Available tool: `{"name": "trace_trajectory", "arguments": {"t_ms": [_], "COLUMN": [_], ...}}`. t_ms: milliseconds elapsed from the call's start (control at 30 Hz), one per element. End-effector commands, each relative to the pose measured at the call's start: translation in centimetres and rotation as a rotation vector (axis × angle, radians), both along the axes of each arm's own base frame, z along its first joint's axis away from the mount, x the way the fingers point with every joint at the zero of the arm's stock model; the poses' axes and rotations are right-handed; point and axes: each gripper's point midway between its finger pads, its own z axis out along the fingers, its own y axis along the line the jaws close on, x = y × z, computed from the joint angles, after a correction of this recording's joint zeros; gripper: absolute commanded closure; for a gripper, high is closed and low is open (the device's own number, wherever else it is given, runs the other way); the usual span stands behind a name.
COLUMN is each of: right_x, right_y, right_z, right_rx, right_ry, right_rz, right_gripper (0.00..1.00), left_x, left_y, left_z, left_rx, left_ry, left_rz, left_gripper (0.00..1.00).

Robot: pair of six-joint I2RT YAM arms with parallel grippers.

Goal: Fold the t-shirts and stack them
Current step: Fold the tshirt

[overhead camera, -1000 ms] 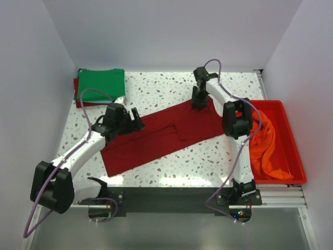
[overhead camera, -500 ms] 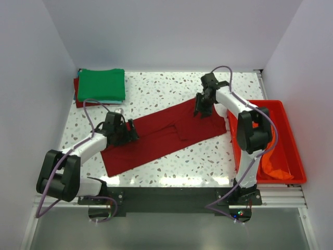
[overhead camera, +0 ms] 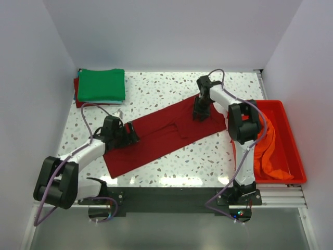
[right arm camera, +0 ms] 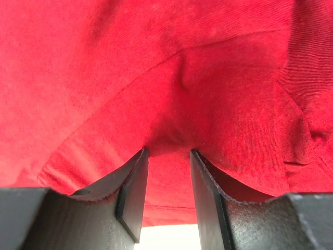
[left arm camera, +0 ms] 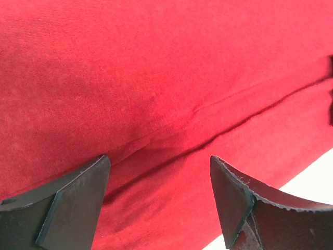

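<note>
Two grippers of mine are working on one dark red t-shirt, which is lying spread out flat in a long slanted band across the middle of the speckled table. I am hovering my left gripper low over the shirt's near-left part, jaws standing wide apart, with a soft crease of the cloth running across between its fingers; nothing is caught in them. My right gripper is pressing down on the shirt's far-right part, jaws drawn narrow, and the cloth is puckering up toward the gap; from so close I am judging it mere contact rather than a pinch of fabric, though I am not wholly sure.

At the far-left corner a folded green t-shirt is resting on top of another dark red garment, only the edge of that one showing. Off to the right, an orange t-shirt is lying crumpled inside the red tub, well apart from both grippers.
</note>
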Motion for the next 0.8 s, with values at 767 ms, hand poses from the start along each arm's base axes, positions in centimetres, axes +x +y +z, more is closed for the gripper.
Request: {"name": "trace_trajectory", "arguments": {"t_ms": [767], "right_x": [9.2], "right_y": [1.1], "right_z": [0.7], "right_rx": [0.008], "right_ry": [-0.096], "right_rz": [-0.01], "right_gripper": [0.57], "left_x": [-8.1], "left_y": [-5.5], "left_z": [2.6], "left_rx": [-0.123], "left_ry": [0.099], "left_rz": [-0.077], "left_gripper": [0.16]}}
